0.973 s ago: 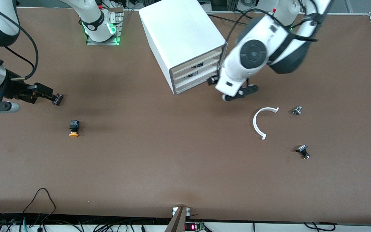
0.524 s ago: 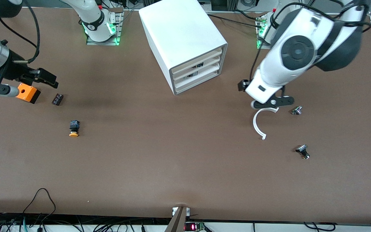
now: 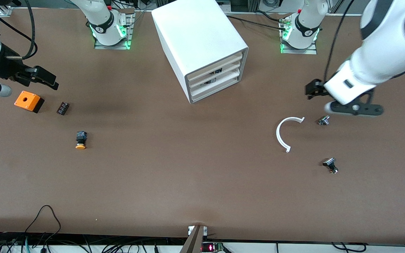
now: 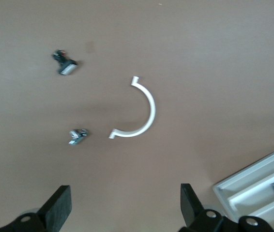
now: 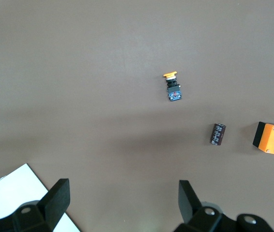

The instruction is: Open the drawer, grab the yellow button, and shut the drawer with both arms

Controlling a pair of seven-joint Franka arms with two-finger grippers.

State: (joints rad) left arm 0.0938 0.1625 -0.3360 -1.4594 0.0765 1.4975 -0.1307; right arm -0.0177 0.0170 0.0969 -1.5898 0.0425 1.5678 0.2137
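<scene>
The big change is in the left arm: a second ago it was bent low in front of the cabinet, almost at the cream drawer fronts, and now it has swung away toward its own end of the table. The left gripper hangs over bare table near the white curved piece, its fingers wide apart and holding nothing. The right arm has pulled back too; the right gripper now hovers high over the table, a little behind the orange box, which it covered before, also spread open and empty.

All three drawers look pushed in, and the button lies out on the table, nearer to the front camera than the right gripper and clearly apart from it, with the small black block between them. In the right wrist view the button lies near the small black block, its yellow cap on its side. I judge the task is about finished and both arms are retreating.

The table is a wide, flat brown surface, matte. Under and near the left gripper lie two small metal parts. Cables run along the table edges, and green lights glow at both arm bases
</scene>
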